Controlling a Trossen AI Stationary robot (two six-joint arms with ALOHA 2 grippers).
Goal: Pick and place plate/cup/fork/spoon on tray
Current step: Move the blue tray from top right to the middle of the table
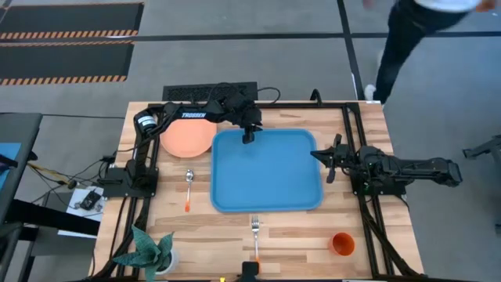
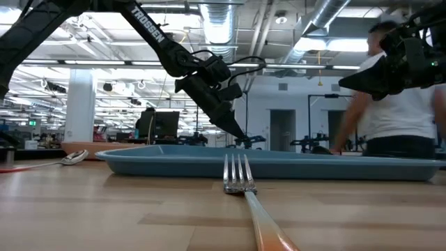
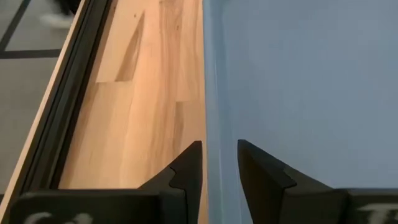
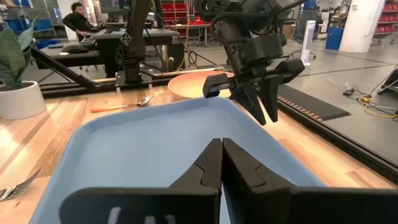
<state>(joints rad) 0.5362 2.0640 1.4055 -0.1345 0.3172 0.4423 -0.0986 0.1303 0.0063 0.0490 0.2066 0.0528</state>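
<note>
Wooden table [image 1: 235, 235], big blue rectangular plastic tray [image 1: 266, 188] in the middle with nothing on it.
Left gripper [image 1: 248, 136] hung over the tray's far rim, fingers slightly spread and holding nothing. Right gripper [image 1: 332, 157] waited by the right edge, fingers pressed together. Salmon-orange plate [image 1: 186, 139] sat just left of the tray, spoon [image 1: 189, 188] below it, fork [image 1: 254, 235] and small orange cup [image 1: 342, 244] along the near side. Looked like nothing was placed yet, so the next move was probably grabbing the plate.

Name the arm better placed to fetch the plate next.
Left. Its pincer hangs open at the tray's far rim, right beside the plate. The right pincer waits shut at the tray's opposite side.
</note>
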